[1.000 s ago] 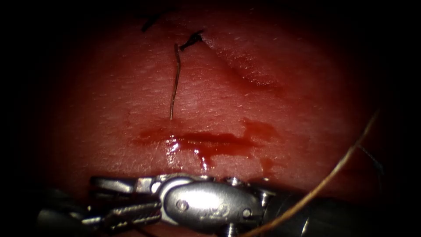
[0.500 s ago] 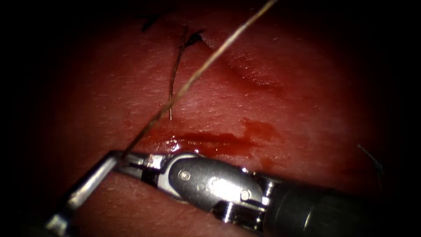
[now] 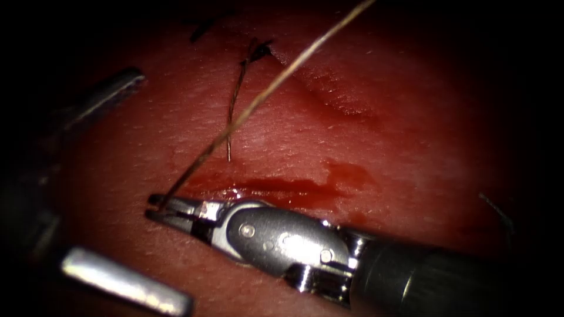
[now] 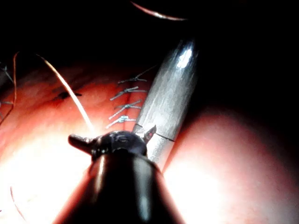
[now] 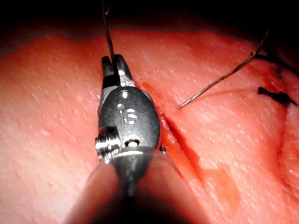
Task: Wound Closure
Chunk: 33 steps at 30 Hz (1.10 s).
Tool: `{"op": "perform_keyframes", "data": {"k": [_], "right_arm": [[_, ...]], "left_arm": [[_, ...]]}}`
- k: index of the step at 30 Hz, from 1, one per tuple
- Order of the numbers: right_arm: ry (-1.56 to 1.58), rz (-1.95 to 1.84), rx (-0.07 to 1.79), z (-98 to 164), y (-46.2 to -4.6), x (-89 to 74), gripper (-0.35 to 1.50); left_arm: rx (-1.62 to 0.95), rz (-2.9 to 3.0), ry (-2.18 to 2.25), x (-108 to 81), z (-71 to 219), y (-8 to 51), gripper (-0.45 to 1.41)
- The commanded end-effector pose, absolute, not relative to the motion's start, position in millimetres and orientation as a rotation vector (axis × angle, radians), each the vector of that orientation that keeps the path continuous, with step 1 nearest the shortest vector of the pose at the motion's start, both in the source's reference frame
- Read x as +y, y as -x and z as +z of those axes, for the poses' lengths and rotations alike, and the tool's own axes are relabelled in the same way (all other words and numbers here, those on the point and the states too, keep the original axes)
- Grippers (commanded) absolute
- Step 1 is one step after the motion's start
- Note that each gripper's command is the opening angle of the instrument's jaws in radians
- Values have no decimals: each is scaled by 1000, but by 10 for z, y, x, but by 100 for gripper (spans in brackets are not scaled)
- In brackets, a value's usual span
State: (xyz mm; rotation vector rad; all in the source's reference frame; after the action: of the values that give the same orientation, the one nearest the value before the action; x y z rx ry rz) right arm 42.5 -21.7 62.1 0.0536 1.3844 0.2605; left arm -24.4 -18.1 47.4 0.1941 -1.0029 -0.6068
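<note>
My right tool comes in from the lower right across the tissue, and its jaws are shut on the thread. From them the thread runs taut up and to the right, out of the picture. The right wrist view has the same jaws clamped on the thread. At the left my left tool stands open and holds nothing, with one finger above and the other below the right tool's tip. The cut runs slantwise at the upper right.
A dark knot sits at the cut's upper end, and a loose thread tail stands up out of the skin below it. Red fluid pools just above the right tool. Several tied stitches lie in a row in the left wrist view.
My right tool has moved up from the lower edge, and the thread now runs from its jaws to the upper right. My left tool's jaws have opened and drawn off to the left.
</note>
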Motion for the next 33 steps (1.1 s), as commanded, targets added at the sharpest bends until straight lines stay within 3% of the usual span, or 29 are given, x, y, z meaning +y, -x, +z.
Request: {"op": "perform_keyframes", "data": {"k": [1,9,22,25,28,30,33], "right_arm": [[-54,258,1384,625,-433,-215,-35],[-56,251,1376,627,-434,-218,-35],[-62,238,1371,630,-439,-222,-35],[-62,238,1371,630,-439,-222,-35],[-62,237,1371,630,-438,-222,-35],[-63,237,1372,629,-437,-222,-35],[-65,237,1372,628,-435,-222,-35]], "left_arm": [[-1002,-612,-190,-175,479,255,84],[-944,-624,-206,-151,486,294,76],[-792,-618,-236,-131,490,299,69],[-775,-616,-241,-129,492,305,49],[-775,-606,-238,-127,494,308,12],[-781,-584,-242,-125,496,308,-45],[-790,-516,-244,-122,501,302,-45]]}}
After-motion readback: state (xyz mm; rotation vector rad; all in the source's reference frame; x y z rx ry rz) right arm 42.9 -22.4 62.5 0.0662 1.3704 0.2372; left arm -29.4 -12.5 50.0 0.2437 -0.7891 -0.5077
